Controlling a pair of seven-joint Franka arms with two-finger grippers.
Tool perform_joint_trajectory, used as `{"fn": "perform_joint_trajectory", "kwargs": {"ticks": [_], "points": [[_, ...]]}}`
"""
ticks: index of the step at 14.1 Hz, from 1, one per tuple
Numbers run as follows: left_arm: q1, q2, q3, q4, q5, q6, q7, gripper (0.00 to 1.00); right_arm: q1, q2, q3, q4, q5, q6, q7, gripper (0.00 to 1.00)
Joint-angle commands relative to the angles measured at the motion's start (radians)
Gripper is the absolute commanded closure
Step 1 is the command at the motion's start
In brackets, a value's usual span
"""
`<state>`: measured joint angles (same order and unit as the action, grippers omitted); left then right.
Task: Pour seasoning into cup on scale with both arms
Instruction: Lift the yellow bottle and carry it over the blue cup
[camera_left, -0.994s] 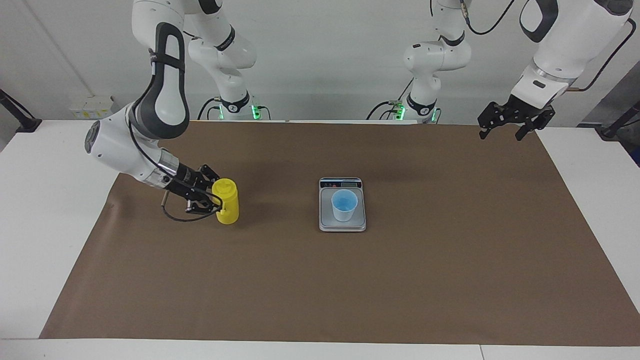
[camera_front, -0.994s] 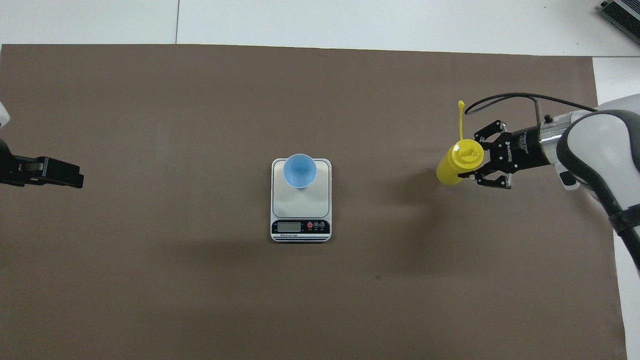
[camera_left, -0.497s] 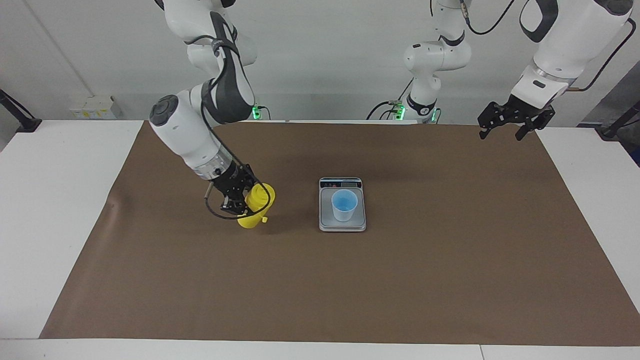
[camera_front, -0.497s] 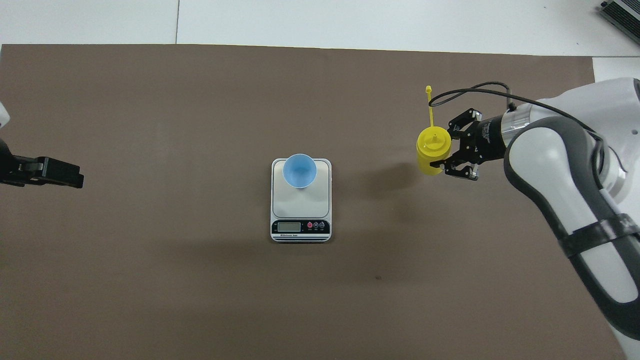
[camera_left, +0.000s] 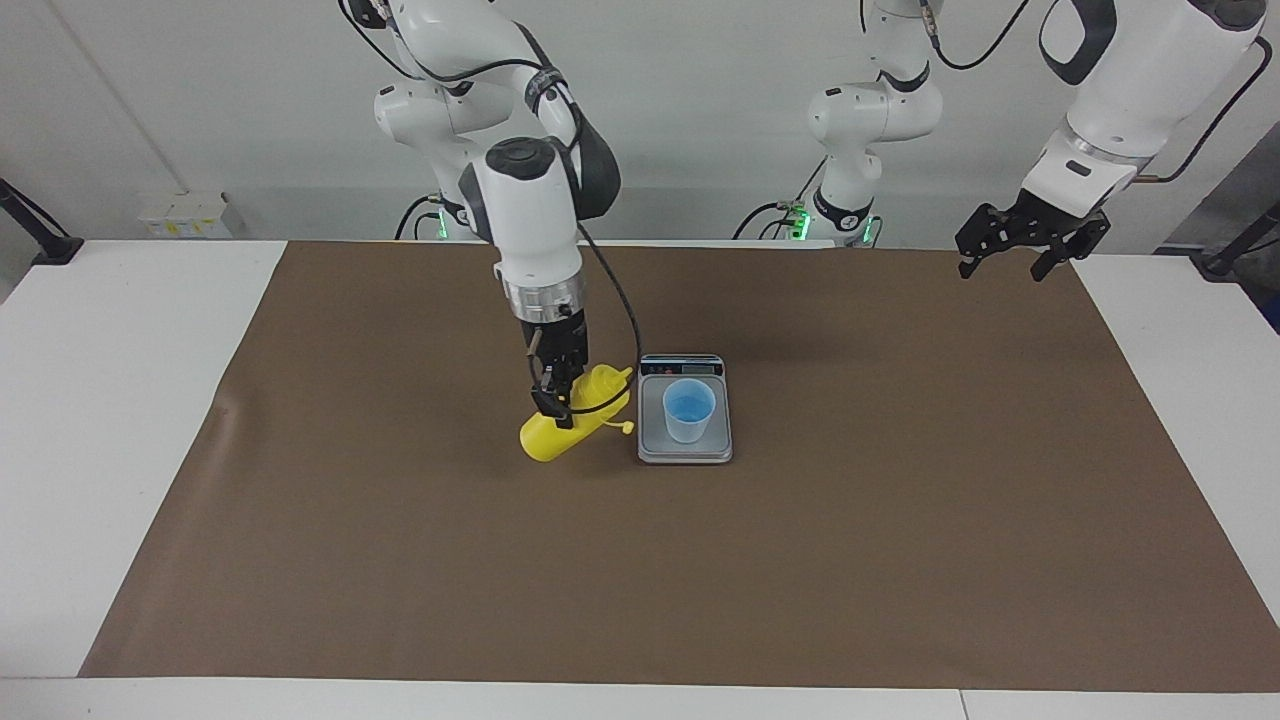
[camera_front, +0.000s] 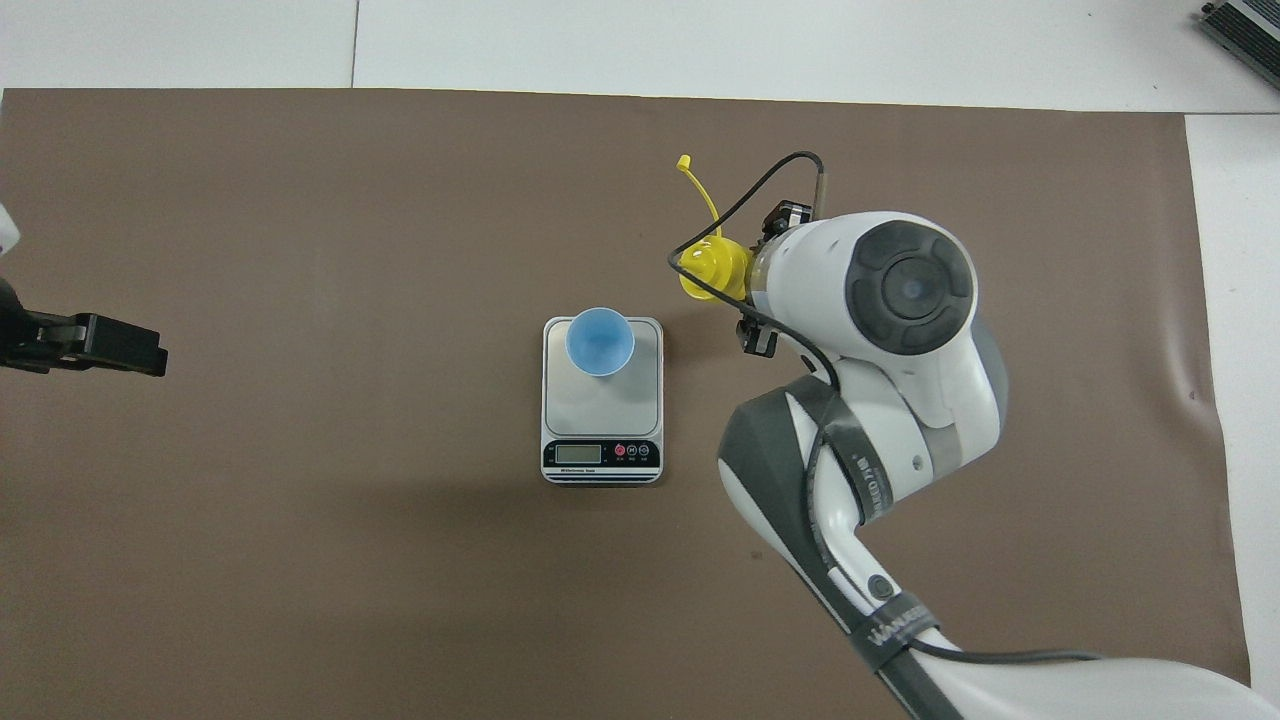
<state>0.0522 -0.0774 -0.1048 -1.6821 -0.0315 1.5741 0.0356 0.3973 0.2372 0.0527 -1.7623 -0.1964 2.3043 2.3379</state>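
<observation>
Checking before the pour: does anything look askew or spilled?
Only the seasoning bottle is tilted, held by the right pincer beside the scale, its tethered tip dangling open. The cup stands upright; no spill shows.

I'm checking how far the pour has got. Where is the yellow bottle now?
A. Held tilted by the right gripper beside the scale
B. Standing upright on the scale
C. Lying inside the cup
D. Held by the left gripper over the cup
A: the right gripper is shut on the tilted bottle, nozzle toward the scale, while the cup stands alone on it.
</observation>
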Motion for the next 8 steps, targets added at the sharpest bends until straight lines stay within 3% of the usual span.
{"fn": "perform_joint_trajectory", "kwargs": {"ticks": [1,8], "points": [[0.014,-0.03,-0.009,-0.031,-0.005,0.009,-0.01,0.0,0.055,0.031,-0.002,0.033,-0.197,0.023,0.111,1.0],[0.014,-0.03,-0.009,-0.031,-0.005,0.009,-0.01,0.0,0.11,0.079,-0.001,0.032,-0.546,0.009,0.214,1.0]]}}
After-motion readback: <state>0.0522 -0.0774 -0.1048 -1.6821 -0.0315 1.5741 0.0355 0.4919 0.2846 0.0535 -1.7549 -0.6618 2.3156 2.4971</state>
